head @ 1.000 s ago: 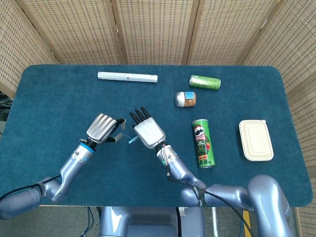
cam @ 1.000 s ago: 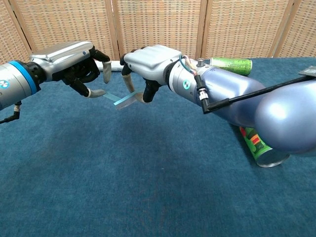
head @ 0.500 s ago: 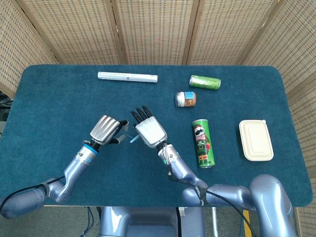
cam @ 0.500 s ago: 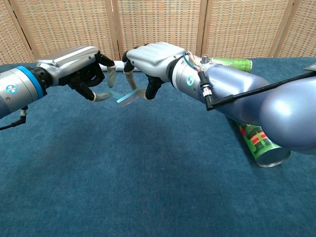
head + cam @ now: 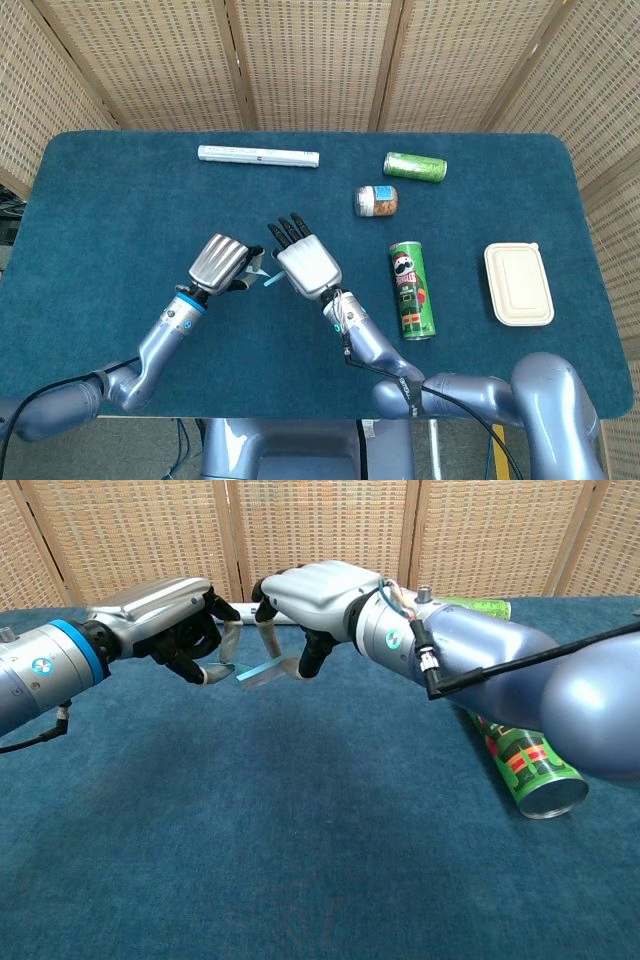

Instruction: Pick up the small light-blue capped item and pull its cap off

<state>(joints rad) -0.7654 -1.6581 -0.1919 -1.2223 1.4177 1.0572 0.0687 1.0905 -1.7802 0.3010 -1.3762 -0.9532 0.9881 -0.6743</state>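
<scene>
The small light-blue capped item (image 5: 262, 673) hangs in the air above the blue table (image 5: 300, 860), between my two hands. My right hand (image 5: 320, 595) pinches its right end from above with thumb and a finger. Curled in from the left, my left hand (image 5: 175, 615) has its fingertips (image 5: 215, 670) closed at the item's left end. From the head view the item (image 5: 271, 279) shows only as a short blue sliver between the left hand (image 5: 220, 262) and the right hand (image 5: 307, 265). Whether the cap has separated is hidden by the fingers.
A green Pringles can (image 5: 411, 290) lies just right of my right arm. A small jar (image 5: 376, 200) and a green drink can (image 5: 415, 166) lie further back. A white tube (image 5: 258, 155) sits at the far edge, a white lunch box (image 5: 518, 284) at right.
Both hands have drifted a little to the right, closing in on each other. The light-blue item stays between them, now more level.
</scene>
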